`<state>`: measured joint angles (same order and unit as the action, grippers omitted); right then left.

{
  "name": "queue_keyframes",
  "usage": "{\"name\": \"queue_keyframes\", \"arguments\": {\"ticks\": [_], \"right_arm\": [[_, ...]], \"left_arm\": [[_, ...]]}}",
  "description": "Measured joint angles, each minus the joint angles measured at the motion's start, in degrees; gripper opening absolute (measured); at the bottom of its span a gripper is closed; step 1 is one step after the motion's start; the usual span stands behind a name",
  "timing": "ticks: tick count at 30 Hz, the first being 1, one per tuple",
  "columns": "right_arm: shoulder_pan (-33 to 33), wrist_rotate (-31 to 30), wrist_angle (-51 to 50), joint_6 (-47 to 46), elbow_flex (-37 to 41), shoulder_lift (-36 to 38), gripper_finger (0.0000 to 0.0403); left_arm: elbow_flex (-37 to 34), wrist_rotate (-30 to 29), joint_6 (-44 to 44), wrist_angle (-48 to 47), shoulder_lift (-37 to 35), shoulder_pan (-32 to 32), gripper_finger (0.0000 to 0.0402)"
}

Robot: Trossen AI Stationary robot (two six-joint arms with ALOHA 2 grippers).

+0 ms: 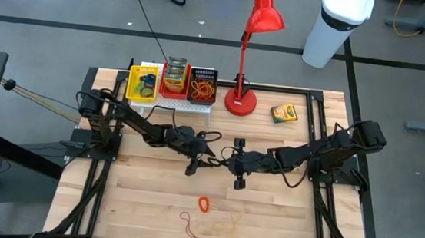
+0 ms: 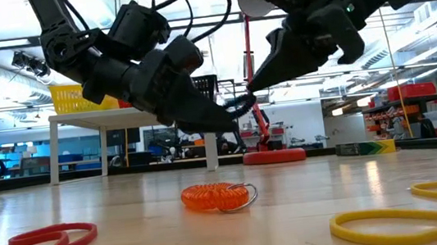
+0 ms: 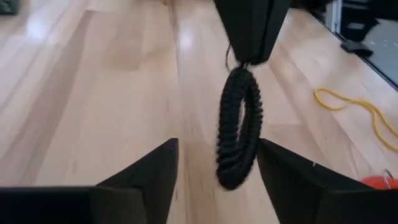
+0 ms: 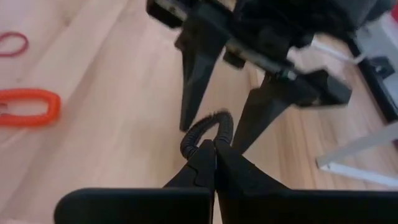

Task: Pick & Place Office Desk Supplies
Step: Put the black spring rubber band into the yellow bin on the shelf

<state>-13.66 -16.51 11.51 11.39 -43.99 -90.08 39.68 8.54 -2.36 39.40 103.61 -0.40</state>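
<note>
A black coiled loop (image 3: 239,127) hangs above the middle of the table, and my right gripper (image 4: 214,144) is shut on it. My left gripper (image 3: 217,177) is open. Its two fingers stand on either side of the loop's lower half without plainly touching it. In the high view the two grippers meet tip to tip, the left gripper (image 1: 197,164) coming from the left and the right gripper (image 1: 228,163) from the right. An orange coiled loop (image 1: 203,204) lies flat on the table nearer the front edge. My right gripper pinches the black loop's upper arc (image 4: 198,132) between its two shut fingertips. The fingers slant down from the table's right side. The loop hangs below them, upright and clear of the table.
A red rubber band (image 1: 190,229) and a yellow one (image 2: 411,220) lie near the front edge. A crayon box (image 1: 283,113) lies beside the red lamp's base (image 1: 240,101). Yellow, red and black bins (image 1: 143,82) sit on a white rack at the far left.
</note>
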Motion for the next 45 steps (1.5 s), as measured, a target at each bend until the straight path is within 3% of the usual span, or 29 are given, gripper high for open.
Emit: {"name": "queue_keyframes", "arguments": {"ticks": [4,13,18,21,27,32,36,45], "right_arm": [[-0.28,-0.13,0.28,-0.27,0.0,0.0,0.0002],[-0.27,-0.44,1.0,-0.38,0.0,0.0,0.0014],[-0.28,-0.68,2.24,-2.05,0.0,0.0,0.0041],[-0.51,-4.38,2.39,-2.58,0.0,0.0,0.0075],[-3.34,-17.0,5.77,-2.94,0.0,0.43,0.0165],[-5.93,-20.52,8.02,-2.72,0.24,2.21,0.0212],[-7.79,-21.52,8.43,-5.07,0.24,2.27,0.0186],[-8.47,-19.25,7.12,-6.62,0.24,2.1,0.0011]], "left_arm": [[-0.02,0.76,1.0,0.3,0.11,0.0,0.018],[-0.02,2.0,2.62,0.28,0.09,0.17,0.0025],[-0.02,3.61,2.35,0.12,-0.04,0.55,0.0028],[-0.04,3.05,2.93,-2.73,-2.0,0.52,0.003],[-0.44,-1.58,4.12,-14.71,-10.12,1.3,0.0026],[-0.44,-8.6,5.37,-28.83,-20.73,1.09,0.0027],[-0.45,-17.69,3.35,-40.0,-31.63,-0.38,0.0028],[1.56,-48.38,-15.35,-69.76,-56.96,-0.78,0.0027]]}}
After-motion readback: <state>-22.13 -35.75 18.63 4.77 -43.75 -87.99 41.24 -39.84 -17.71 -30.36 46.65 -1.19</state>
